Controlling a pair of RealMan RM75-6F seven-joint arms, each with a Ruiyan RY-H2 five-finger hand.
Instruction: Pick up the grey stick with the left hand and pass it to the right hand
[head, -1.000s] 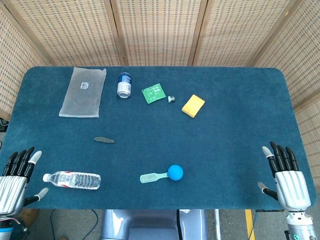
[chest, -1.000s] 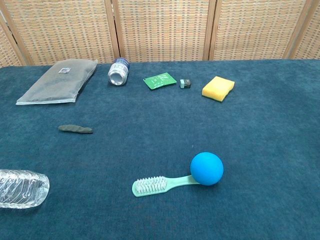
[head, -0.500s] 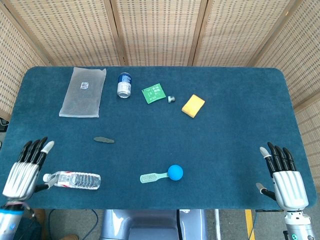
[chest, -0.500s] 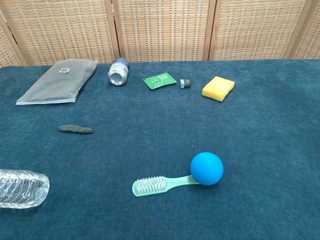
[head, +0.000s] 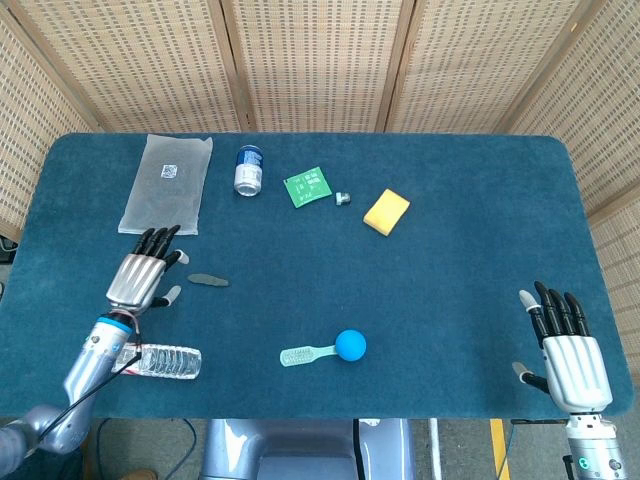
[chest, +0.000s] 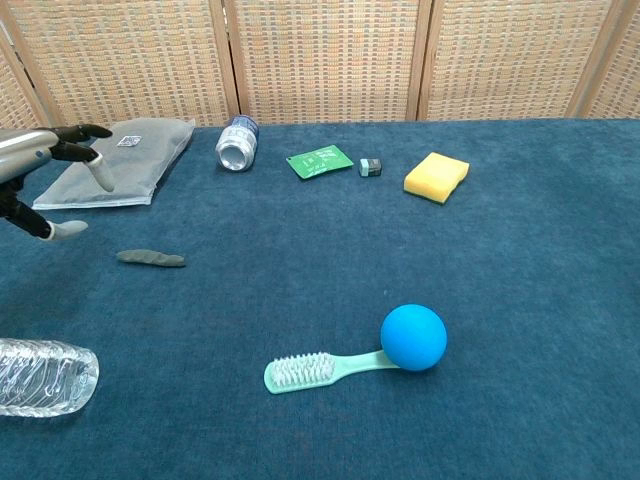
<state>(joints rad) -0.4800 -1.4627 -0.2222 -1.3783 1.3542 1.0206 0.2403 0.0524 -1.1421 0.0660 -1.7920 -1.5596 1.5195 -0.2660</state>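
The grey stick (head: 209, 280) lay flat on the blue table (head: 450, 250), just beside the left hand (head: 140, 278), which hovered empty with its fingers (head: 158, 240) spread apart and was not touching the stick. The right hand (head: 568, 355) sat well apart at the table's near right corner, also empty with fingers extended and apart. Elsewhere on the table were a water bottle (head: 145, 359) near the left forearm, a green brush (head: 306, 353) touching a blue ball (head: 350, 344), and along the far side a plastic bag (head: 167, 183), a can (head: 248, 170), a green card (head: 308, 187) and a yellow sponge (head: 386, 211).
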